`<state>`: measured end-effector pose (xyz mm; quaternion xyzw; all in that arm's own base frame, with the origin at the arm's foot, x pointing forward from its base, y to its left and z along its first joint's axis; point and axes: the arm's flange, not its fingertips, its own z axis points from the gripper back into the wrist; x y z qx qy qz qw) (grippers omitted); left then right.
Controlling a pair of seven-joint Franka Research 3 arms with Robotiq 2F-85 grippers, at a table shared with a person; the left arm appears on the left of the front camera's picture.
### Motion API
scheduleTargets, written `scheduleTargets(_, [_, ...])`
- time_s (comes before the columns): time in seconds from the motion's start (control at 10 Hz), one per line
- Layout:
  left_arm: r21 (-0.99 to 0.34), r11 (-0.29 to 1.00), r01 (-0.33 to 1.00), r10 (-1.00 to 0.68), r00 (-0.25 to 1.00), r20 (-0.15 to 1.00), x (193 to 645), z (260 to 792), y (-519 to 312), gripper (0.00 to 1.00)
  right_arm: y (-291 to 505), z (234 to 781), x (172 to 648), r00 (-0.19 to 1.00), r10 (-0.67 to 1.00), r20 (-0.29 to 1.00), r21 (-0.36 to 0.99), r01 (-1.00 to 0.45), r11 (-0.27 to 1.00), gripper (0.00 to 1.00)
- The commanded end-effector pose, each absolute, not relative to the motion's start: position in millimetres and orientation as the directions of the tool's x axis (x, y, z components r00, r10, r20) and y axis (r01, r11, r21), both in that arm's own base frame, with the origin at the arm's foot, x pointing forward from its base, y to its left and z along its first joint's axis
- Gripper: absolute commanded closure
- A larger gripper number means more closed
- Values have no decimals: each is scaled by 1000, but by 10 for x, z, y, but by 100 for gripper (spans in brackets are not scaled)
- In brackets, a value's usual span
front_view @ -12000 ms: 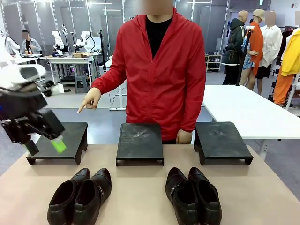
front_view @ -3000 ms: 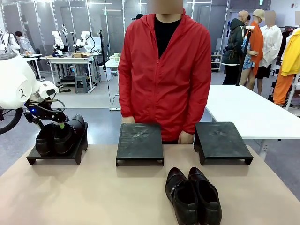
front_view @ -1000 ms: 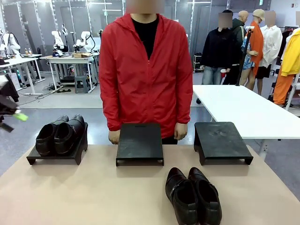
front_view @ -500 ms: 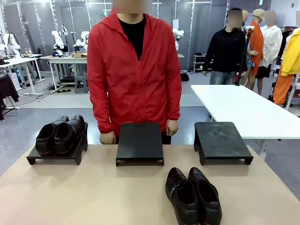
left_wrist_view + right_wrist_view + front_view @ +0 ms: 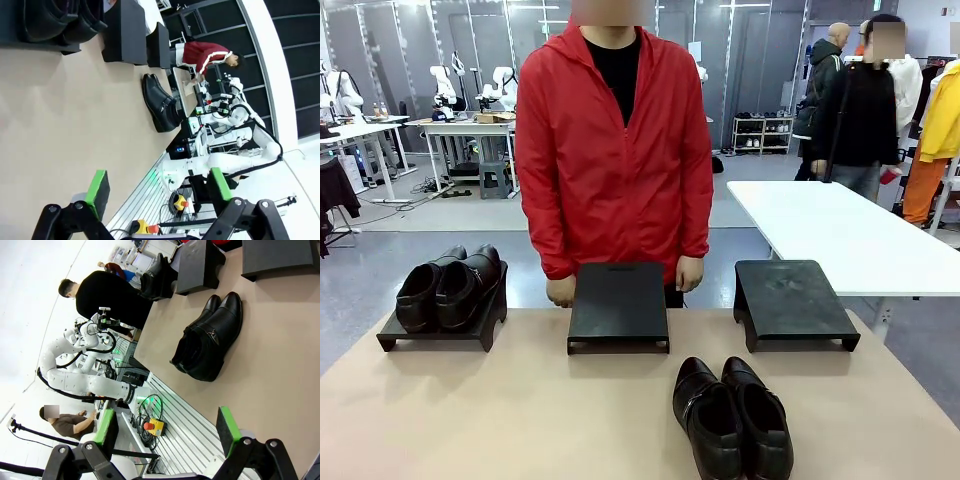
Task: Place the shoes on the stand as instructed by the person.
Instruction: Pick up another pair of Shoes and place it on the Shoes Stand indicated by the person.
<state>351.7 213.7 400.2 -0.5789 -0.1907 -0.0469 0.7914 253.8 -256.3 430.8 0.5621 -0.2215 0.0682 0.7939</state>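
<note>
Tan table [image 5: 520, 420] in a big lab hall, person [image 5: 615, 150] behind the middle stand [image 5: 618, 305]. One pair of shoes [image 5: 450, 288] sits on the left stand [image 5: 440, 335], other pair [image 5: 732, 418] on the tabletop out front. The left gripper [image 5: 159, 189] and right gripper [image 5: 167, 431] both gape wide, holding nothing.

One pair of shoes [image 5: 450, 288], earlier on the table [image 5: 520, 420] at front left, now sits on the left stand [image 5: 395, 335]; the left gripper [image 5: 159, 182], earlier over that stand, has drawn back, jaws wide apart. The person [image 5: 615, 150] no longer points; the pointing hand [image 5: 561, 291] is now lowered beside the middle stand [image 5: 618, 305]
</note>
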Motion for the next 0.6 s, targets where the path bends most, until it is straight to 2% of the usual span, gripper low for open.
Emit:
scheduleTargets(0.0, [-898,331,290,174,916,360,3285,3999,2220,0,-2575,4335,2546,885,-150,441,860,-370,351,0])
scheduleTargets(0.5, [-898,331,290,174,916,360,3285,3999,2220,0,-2575,4335,2546,885,-150,441,860,-370,351,0])
